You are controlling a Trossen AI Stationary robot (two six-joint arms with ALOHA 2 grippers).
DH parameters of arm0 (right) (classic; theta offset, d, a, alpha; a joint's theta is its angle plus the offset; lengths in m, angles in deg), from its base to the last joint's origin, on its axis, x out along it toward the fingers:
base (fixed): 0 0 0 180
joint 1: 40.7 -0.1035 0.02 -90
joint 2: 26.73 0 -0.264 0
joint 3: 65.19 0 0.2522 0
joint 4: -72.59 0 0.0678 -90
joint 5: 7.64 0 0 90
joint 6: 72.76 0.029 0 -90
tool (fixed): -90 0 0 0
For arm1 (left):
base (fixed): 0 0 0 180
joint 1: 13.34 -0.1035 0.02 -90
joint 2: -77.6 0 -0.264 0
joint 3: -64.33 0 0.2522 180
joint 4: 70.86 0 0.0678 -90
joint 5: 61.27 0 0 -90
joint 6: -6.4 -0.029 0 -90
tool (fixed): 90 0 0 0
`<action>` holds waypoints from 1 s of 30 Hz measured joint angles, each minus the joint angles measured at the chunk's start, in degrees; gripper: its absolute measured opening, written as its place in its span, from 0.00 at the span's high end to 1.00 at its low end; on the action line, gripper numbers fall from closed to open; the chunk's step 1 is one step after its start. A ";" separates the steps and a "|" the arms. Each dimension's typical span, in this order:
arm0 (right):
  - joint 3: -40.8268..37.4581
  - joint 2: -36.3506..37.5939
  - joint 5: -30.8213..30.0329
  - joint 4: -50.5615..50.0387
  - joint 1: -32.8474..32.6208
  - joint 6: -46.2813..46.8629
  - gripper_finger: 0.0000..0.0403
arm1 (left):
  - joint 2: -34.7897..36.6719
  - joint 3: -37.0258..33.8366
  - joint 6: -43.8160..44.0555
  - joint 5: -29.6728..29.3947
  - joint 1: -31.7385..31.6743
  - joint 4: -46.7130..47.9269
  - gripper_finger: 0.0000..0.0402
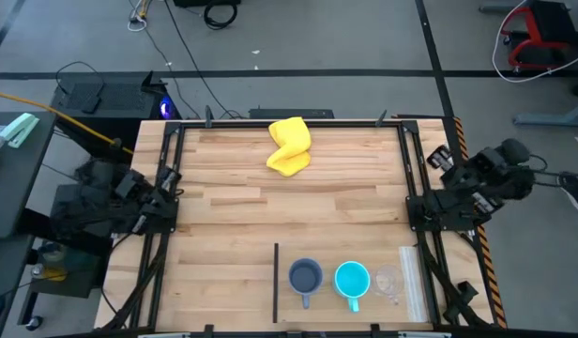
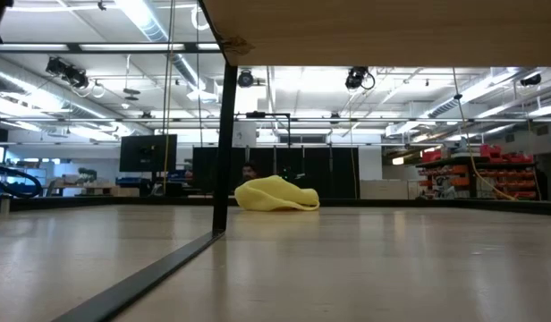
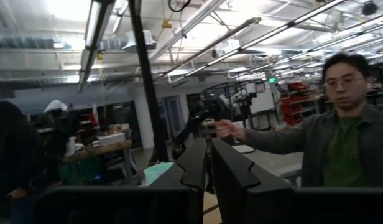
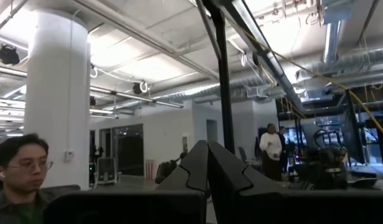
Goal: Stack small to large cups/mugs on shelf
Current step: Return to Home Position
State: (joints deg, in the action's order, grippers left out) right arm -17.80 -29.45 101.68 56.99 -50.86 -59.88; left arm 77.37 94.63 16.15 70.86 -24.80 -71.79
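From above, we see the grey-blue mug (image 1: pixel 305 277), the cyan mug (image 1: pixel 352 279) and the clear cup (image 1: pixel 388 281) in one row on the shelf, at the bench (image 1: pixel 345 202) edge. In the wrist views, the left tool (image 3: pixel 207 163) shows a narrow gap; the right tool (image 4: pixel 207 163) is together.

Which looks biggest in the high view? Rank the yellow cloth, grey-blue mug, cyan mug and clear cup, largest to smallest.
1. yellow cloth
2. cyan mug and grey-blue mug: alike, unranked
3. clear cup, smallest, faint
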 joint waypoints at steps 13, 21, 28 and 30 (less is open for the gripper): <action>-13.18 0.00 -4.80 10.48 0.00 -0.56 0.96 | -0.02 -9.51 -3.18 -19.48 0.00 -0.11 0.93; -16.53 0.00 -7.73 12.22 0.00 -0.41 0.96 | -0.11 -12.87 -3.71 -23.25 0.00 -1.63 0.91; -20.43 -0.01 -8.94 13.84 0.00 -0.01 0.96 | -0.15 -13.29 -3.42 -26.52 0.00 0.11 0.93; -21.47 0.00 -10.12 13.99 0.00 0.04 0.96 | -0.13 -13.27 -3.45 -26.63 0.00 0.08 0.94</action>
State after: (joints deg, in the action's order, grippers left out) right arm -39.26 -29.45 91.56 70.98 -50.86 -59.84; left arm 77.24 81.36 12.70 44.23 -24.80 -71.71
